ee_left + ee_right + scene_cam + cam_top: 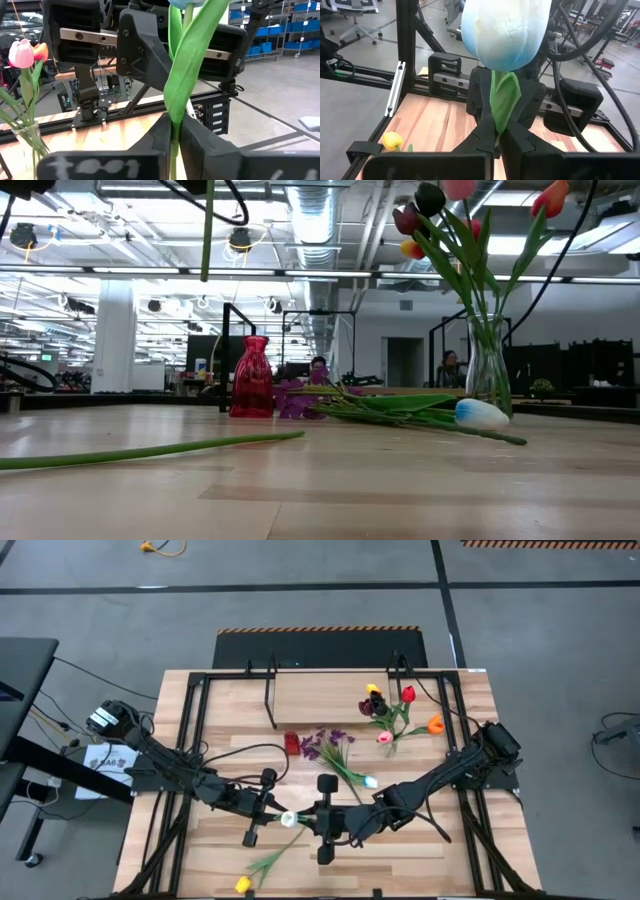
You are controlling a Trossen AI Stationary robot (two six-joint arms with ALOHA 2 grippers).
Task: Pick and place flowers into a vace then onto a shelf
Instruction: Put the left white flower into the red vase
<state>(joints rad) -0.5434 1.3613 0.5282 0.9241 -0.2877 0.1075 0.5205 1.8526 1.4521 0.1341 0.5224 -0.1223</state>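
Left gripper [279, 817] and right gripper [312, 819] fingers both clamp one white tulip [289, 819] stem above the near table [420, 850].

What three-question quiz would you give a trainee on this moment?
1. True or false: the left gripper is open.
2. What does the right gripper hold? A. red tulip B. white tulip C. purple sprig
3. Fill in: the loose yellow tulip lies on the ____.
Key: 1 false, it is shut on the white tulip's stem; 2 B; 3 table.
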